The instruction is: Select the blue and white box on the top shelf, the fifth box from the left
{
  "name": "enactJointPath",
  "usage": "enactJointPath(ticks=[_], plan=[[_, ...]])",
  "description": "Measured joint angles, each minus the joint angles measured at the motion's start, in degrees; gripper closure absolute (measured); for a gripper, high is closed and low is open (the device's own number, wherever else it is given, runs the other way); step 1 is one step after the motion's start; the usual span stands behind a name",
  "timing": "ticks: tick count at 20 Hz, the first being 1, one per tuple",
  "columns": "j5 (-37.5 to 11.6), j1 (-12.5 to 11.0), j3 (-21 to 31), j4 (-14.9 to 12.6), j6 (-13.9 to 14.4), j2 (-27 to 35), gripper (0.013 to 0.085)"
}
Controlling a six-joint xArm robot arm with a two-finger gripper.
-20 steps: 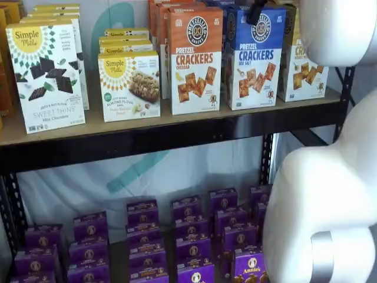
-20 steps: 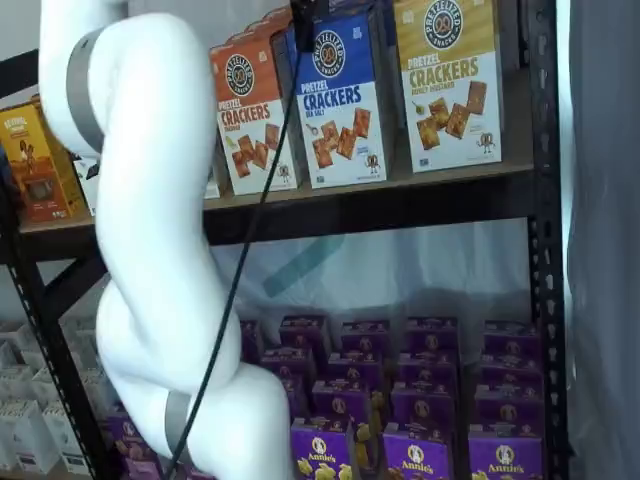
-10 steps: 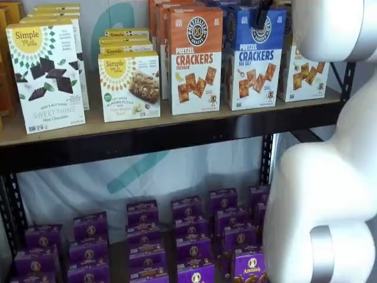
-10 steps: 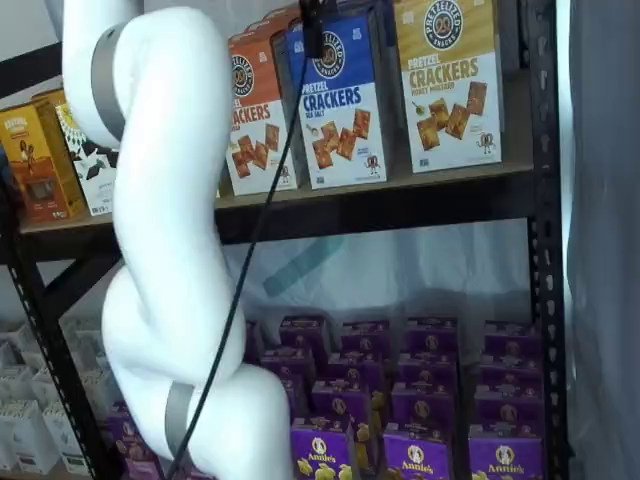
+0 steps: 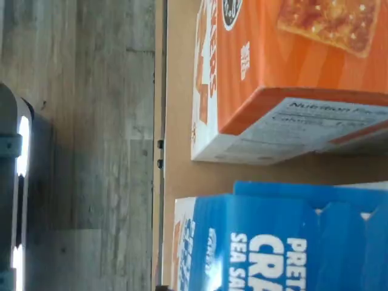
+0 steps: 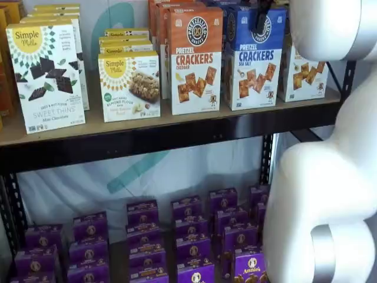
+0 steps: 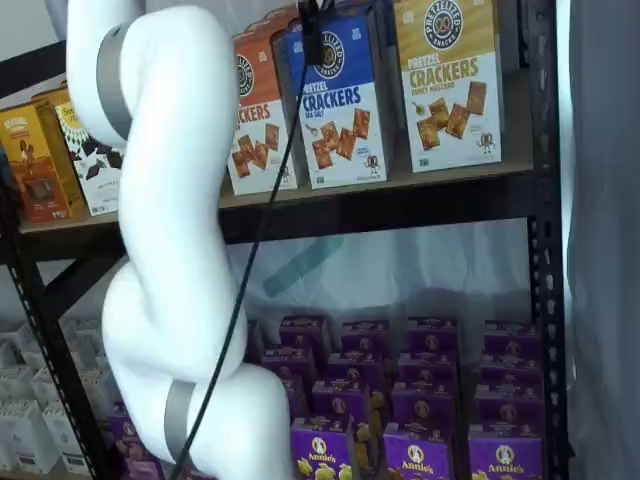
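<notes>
Fingers (image 6: 261, 20) before blue and white box (image 6: 253, 59)

The blue and white box (image 6: 254, 59) stands upright at the front of the top shelf (image 6: 177, 127), blue up top, white below.

1. The white robot arm (image 7: 160, 230) is standing between the cameras and the shelves in both shelf views, rising in thick curved segments with grey bands at its joints.
2. The arm's upper part is reaching up past the top edge of both shelf views.
3. The gripper (image 6: 261, 22) is showing only as a black finger hanging down from the top edge.
4. A black cable (image 7: 250, 250) is trailing down beside the arm.
5. With one finger in sight, no gap is visible, so its state is unclear.
</notes>
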Motion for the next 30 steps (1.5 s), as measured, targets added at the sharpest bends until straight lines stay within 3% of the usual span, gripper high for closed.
enactJointPath(ticks=[9, 15, 22, 24, 30], plan=[[2.6, 1.0, -3.0, -1.2, 0.7, 2.0, 0.013], [2.6, 1.1, -3.3, -1.4, 0.8, 2.1, 0.029], [2.6, 1.1, -3.5, -1.3, 0.8, 2.2, 0.029], [2.4, 1.2, -3.3, -1.4, 0.8, 2.0, 0.037], [2.5, 1.2, -3.2, -1.1, 1.0, 1.8, 0.037]])
